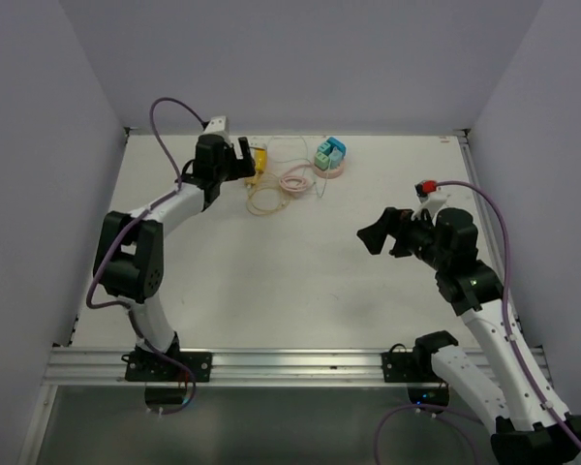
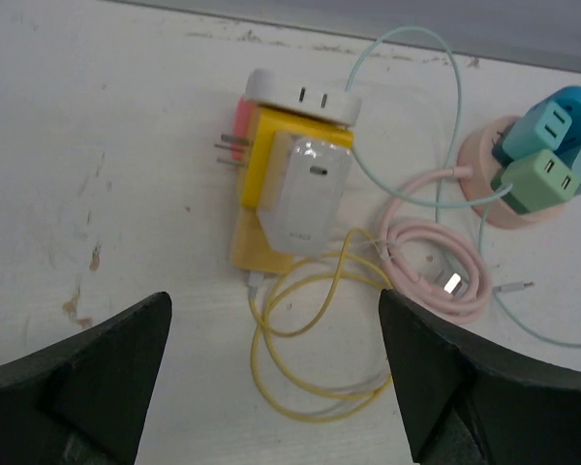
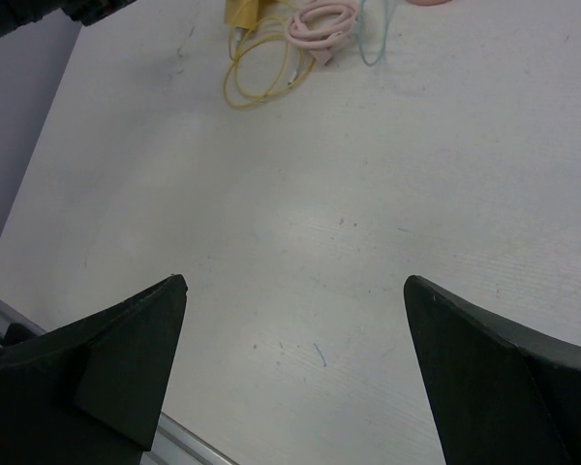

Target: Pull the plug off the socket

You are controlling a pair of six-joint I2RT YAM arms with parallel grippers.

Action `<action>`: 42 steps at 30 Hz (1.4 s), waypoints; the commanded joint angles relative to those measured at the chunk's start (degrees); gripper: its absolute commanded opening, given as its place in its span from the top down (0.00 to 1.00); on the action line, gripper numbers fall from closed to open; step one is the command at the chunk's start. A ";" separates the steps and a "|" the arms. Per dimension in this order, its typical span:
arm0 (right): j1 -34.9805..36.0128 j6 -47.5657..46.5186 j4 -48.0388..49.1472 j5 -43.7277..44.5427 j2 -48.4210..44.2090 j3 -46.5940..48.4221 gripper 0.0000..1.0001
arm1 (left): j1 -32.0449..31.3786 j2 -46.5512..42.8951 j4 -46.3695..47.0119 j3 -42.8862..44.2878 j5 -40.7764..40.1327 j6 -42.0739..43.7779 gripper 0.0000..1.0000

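1. Yellow socket block lies flat near the far edge of the table, and we see a white plug seated in its upper face.
2. We note a second white plug at its far end, and a pink piece on its left side with metal prongs showing.
3. Our left gripper hovers near the block, fingers spread wide and holding nothing.
4. A yellow cable loops between those fingers, and a pink cable lies coiled just to its right.
5. Our right gripper hangs well apart over bare table, jaws released and empty.
6. Beyond the pink coil, we see a teal plug and a green plug sitting on a round pink base.
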 commanded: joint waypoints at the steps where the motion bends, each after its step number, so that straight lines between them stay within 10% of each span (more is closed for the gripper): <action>1: 0.51 -1.08 2.85 -2.26 -0.05 -0.23 0.01 | -0.40 3.81 11.47 5.66 -2.59 3.05 0.08; 12: 0.60 -0.46 2.50 -2.96 1.44 -0.05 0.01 | -2.33 19.55 8.41 22.45 -5.76 9.82 0.07; 42: 0.51 -0.72 3.29 -2.08 2.50 -1.37 0.01 | -5.23 30.55 -1.35 33.72 -14.47 15.18 0.16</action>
